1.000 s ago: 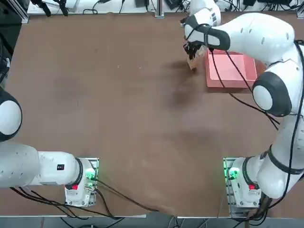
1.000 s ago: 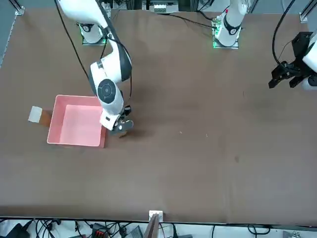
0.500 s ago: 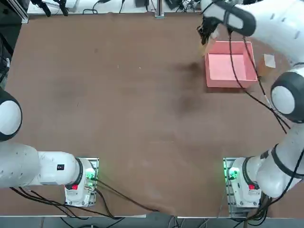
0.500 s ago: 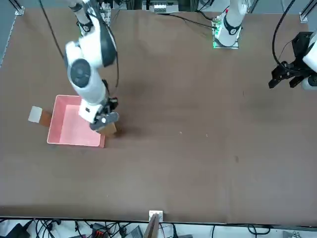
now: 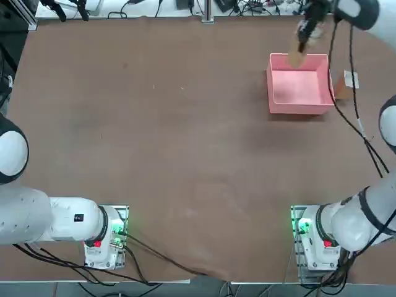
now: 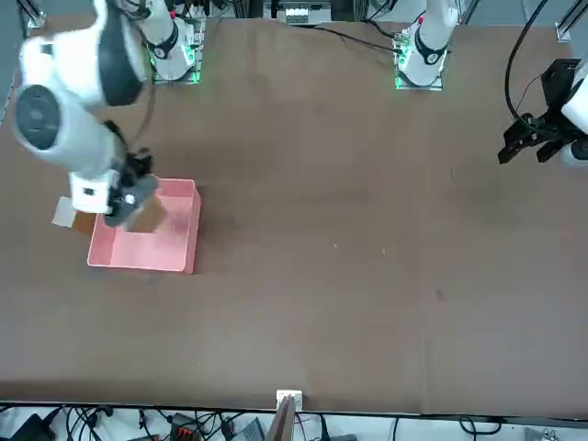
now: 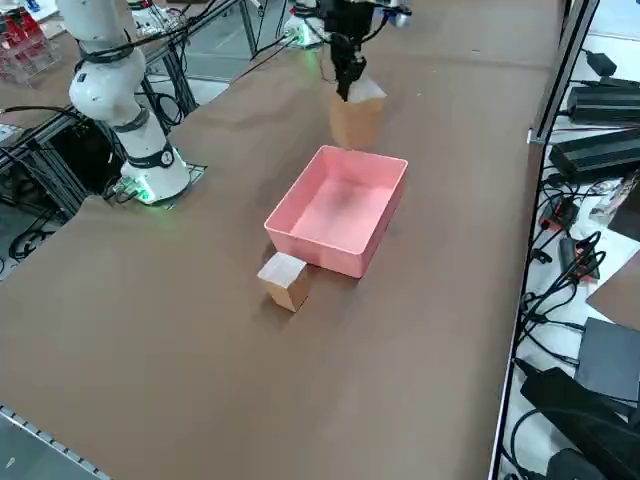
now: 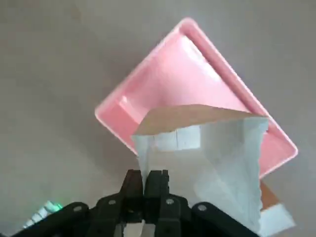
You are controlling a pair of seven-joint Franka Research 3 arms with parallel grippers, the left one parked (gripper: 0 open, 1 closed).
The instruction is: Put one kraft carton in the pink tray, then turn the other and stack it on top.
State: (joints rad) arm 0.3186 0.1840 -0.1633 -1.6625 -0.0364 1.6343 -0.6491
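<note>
A: Right arm pose?

B: Raised high and reaching out over the pink tray (image 7: 340,215). The right gripper (image 7: 344,82) points down, above the tray's wall on the robot's left side. In the top view the arm's upper links run off the frame edge.

A: Fingers?

B: Pinched together on a thin flap of one kraft carton (image 7: 356,117). The carton hangs below the gripper, clear of the table (image 7: 180,300), over the tray's rim on the robot's left side. From the wrist camera its pale face (image 8: 217,158) fills the foreground, brown top edge above, tray beneath.

A: The second one?

B: The other carton (image 7: 284,280) sits on the table just outside the tray, by the wall on the robot's right side, close to it. Can't tell if it touches.

A: What's hard to read?

B: In the front view the forearm (image 6: 69,101) blocks part of that second carton and part of the tray's corner. In the top view the held carton (image 5: 298,57) is a small tan blob under the gripper (image 5: 303,38), and the exact grip point isn't resolvable there. In the wrist view only a corner of the second carton peeks past the tray.
</note>
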